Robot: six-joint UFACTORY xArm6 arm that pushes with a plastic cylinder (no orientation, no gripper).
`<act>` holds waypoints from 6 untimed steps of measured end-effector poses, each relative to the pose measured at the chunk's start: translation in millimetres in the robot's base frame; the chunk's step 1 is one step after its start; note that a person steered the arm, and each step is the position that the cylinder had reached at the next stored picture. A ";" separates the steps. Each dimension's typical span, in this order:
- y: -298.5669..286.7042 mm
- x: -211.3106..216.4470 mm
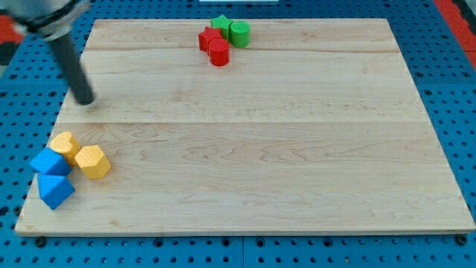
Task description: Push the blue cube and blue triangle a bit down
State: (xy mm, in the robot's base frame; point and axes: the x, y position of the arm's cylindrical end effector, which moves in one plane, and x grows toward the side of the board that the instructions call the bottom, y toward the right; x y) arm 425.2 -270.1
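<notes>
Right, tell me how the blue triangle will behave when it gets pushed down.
The blue triangle looks rigid with flat faces, so it probably slides rather than rolls. Its angled sides may make it twist. It sits near the board's bottom edge, so it could slip off. My tip is low and off to the side.

Looks like a robotics lab bench setup to me. You've got a pale wooden board (260, 149) sitting on a blue perforated mounting plate (22, 112) with rows of holes, the kind rigs get bolted to, plus a few small coloured toy blocks on the board.
</notes>
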 end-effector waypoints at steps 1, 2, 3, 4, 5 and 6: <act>-9.6 35.6; -10.3 45.1; -10.0 78.1; -0.8 106.7; 33.1 115.4; 49.6 103.8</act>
